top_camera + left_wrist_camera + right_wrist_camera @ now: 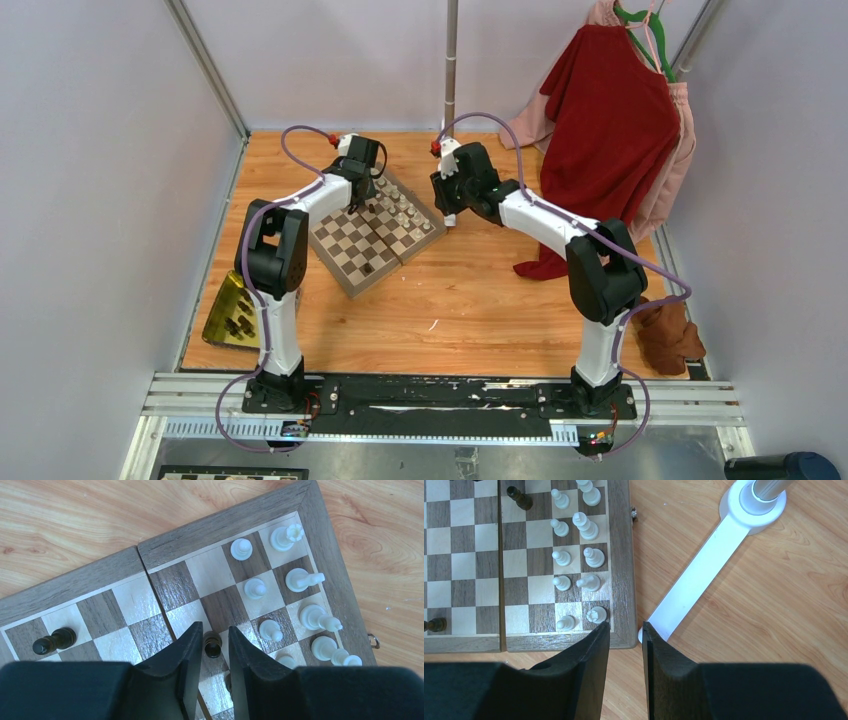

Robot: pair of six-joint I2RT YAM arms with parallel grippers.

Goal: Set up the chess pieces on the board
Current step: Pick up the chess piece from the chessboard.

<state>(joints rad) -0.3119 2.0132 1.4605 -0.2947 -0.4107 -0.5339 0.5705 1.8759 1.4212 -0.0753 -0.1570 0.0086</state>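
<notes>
The left arm point(283, 345) and right arm point(598, 350) have white links, black joints and looping purple cables point(296, 128).

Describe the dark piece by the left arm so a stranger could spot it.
Start at the checkered chessboard under the left arm. Beside its centre fold, the left fingers flank one small dark piece. Its nearest neighbour is another dark piece.
</notes>
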